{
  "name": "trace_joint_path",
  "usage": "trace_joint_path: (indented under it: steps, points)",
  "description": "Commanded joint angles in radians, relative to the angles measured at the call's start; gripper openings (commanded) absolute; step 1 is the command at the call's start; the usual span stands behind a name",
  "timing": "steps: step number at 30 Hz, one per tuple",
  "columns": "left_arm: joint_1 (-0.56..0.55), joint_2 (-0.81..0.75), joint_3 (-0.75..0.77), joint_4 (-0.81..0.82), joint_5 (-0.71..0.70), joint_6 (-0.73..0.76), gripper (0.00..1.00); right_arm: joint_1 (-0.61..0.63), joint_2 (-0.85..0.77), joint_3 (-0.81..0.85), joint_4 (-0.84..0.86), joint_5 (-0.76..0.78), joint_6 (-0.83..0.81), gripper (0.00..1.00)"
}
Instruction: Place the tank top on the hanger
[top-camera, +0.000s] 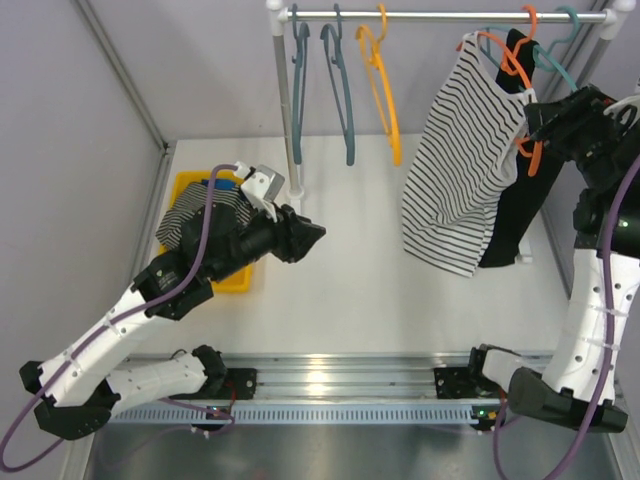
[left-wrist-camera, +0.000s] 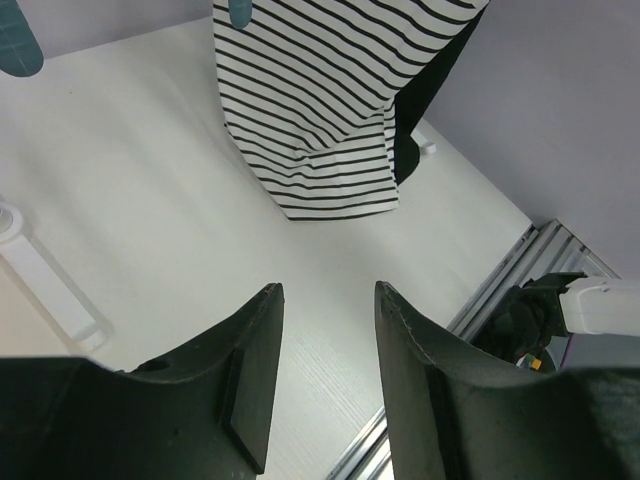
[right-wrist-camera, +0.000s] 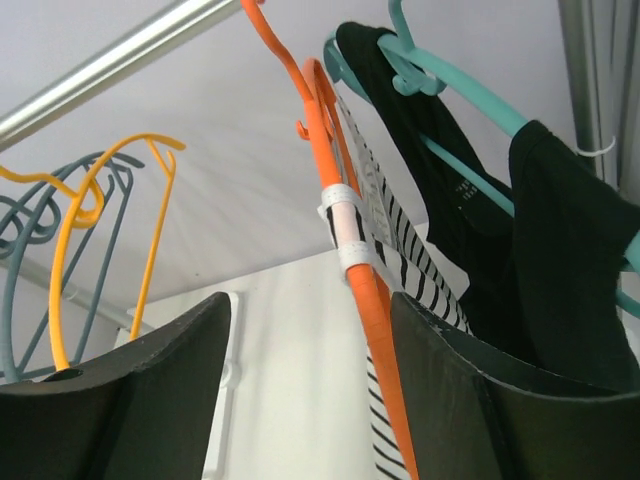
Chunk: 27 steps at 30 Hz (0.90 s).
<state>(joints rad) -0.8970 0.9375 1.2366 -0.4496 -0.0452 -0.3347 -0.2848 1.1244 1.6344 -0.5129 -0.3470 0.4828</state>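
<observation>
The striped white tank top (top-camera: 460, 160) hangs from the red-orange hanger (top-camera: 520, 65), which is hooked on the rail at the upper right. My right gripper (top-camera: 535, 120) is open at the hanger's right arm. In the right wrist view the orange hanger (right-wrist-camera: 340, 170) runs between the jaws, close to the right finger, with a white strap of the tank top (right-wrist-camera: 400, 250) wrapped over it; the right gripper (right-wrist-camera: 310, 305) grips nothing. My left gripper (top-camera: 318, 235) is open and empty above the table. In the left wrist view the left gripper (left-wrist-camera: 328, 290) faces the tank top's hem (left-wrist-camera: 310, 100).
A plain black top (top-camera: 515, 210) on a teal hanger (top-camera: 555, 55) hangs just behind the tank top. A yellow-amber hanger (top-camera: 385, 90) and two teal-blue hangers (top-camera: 340, 90) hang on the rail (top-camera: 440, 15). A yellow bin (top-camera: 195, 180) with a darker striped garment sits at left, by the rack post (top-camera: 283, 100).
</observation>
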Motion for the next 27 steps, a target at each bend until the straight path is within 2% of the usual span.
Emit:
trace_joint_path:
  steps: [1, 5, 6, 11, 14, 15, 16, 17, 18, 20, 27]
  points:
    - [0.003, -0.020, -0.011, 0.045, -0.005, -0.009, 0.47, -0.014, -0.032, 0.100, -0.136, 0.077, -0.062, 0.65]
    - [0.003, -0.026, -0.028, 0.055, -0.004, -0.017, 0.47, -0.014, -0.057, 0.136, -0.170, 0.005, -0.075, 0.71]
    - [0.003, -0.028, -0.029, 0.058, -0.005, -0.020, 0.47, -0.013, -0.060, 0.133, -0.177, -0.053, -0.075, 0.73]
    - [0.003, -0.034, -0.054, 0.074, -0.012, -0.029, 0.47, 0.038, -0.110, 0.058, -0.188, -0.124, -0.081, 0.74]
    - [0.003, -0.035, -0.075, 0.081, -0.016, -0.035, 0.47, 0.230, -0.129, 0.015, -0.197, 0.001, -0.093, 0.74]
    - [0.003, -0.035, -0.083, 0.086, -0.021, -0.040, 0.47, 0.387, -0.133, 0.004, -0.203, 0.128, -0.104, 0.74]
    - [0.003, -0.037, -0.089, 0.088, -0.022, -0.041, 0.47, 0.451, -0.136, -0.010, -0.207, 0.193, -0.111, 0.74]
    - [0.003, -0.045, -0.113, 0.091, -0.028, -0.055, 0.47, 0.593, -0.176, -0.124, -0.184, 0.320, -0.104, 0.74]
    - [0.003, -0.048, -0.114, 0.092, -0.031, -0.055, 0.47, 0.595, -0.176, -0.125, -0.184, 0.321, -0.104, 0.74]
    - [0.003, -0.060, -0.144, 0.098, -0.039, -0.070, 0.47, 0.640, -0.224, -0.244, -0.142, 0.344, -0.083, 0.74]
    - [0.003, -0.104, -0.258, 0.114, -0.120, -0.122, 0.46, 1.036, -0.244, -0.504, -0.057, 0.578, -0.003, 0.73]
